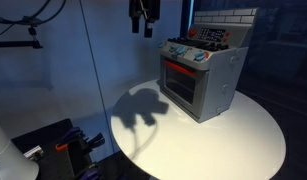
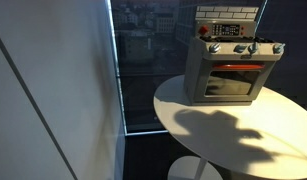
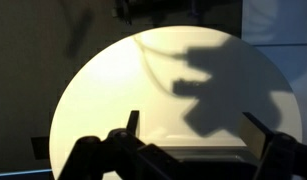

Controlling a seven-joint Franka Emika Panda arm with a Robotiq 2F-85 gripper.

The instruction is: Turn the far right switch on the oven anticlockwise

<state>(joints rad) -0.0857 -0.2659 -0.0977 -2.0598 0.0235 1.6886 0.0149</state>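
Note:
The grey toy oven (image 1: pixel 208 80) stands at the far side of a round white table, its door handle red, and shows in both exterior views (image 2: pixel 228 75). A row of light-blue knobs runs along its front top. The far right switch (image 1: pixel 202 58) is the right-end knob (image 2: pixel 277 48). My gripper (image 1: pixel 145 24) hangs high above the table, left of the oven and well clear of the knobs. In the wrist view its two fingers (image 3: pixel 196 130) are spread apart with nothing between them, over the table top. I cannot make out the knobs in the wrist view.
The round white table (image 1: pixel 243 140) (image 2: pixel 193 125) (image 3: pixel 93 90) carries the arm's dark shadow. A glass pane or wall (image 2: pixel 53 90) stands beside it. Dark equipment (image 1: pixel 63 145) sits low beside the table.

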